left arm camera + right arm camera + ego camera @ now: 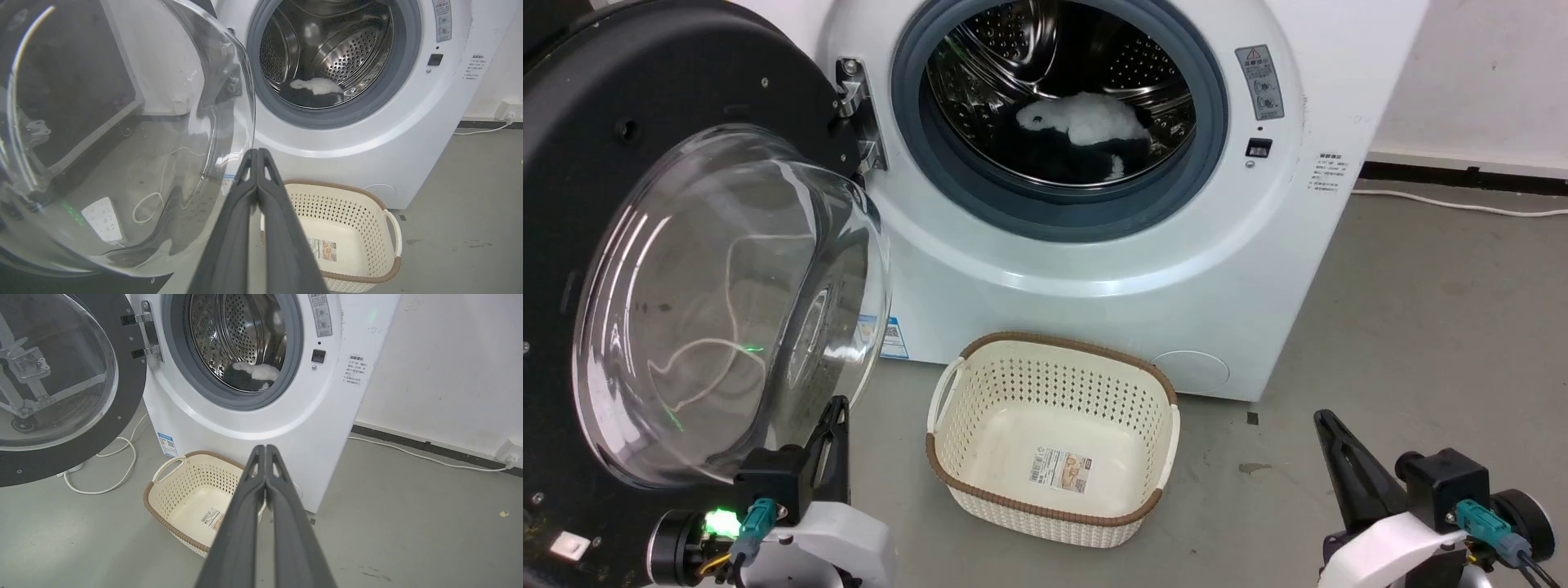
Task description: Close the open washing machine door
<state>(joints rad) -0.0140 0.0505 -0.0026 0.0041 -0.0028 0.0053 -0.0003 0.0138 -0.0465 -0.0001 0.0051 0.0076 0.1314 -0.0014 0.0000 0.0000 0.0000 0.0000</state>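
The washing machine door (572,204) stands wide open at the left, its black rim around a bulging clear glass bowl (727,302); it also fills the left of the left wrist view (114,134) and sits at the upper left in the right wrist view (61,375). The white washing machine (1094,269) shows its open porthole, with white and dark laundry (1086,122) in the steel drum. My left gripper (837,404) is shut and empty, low beside the bowl's right edge. My right gripper (1321,416) is shut and empty, low at the right, away from the door.
A cream perforated basket (1054,433) with a brown rim stands empty on the grey floor in front of the machine, between my two grippers. A white cable (122,465) lies on the floor under the door. Another cable (429,457) runs along the right wall to a socket.
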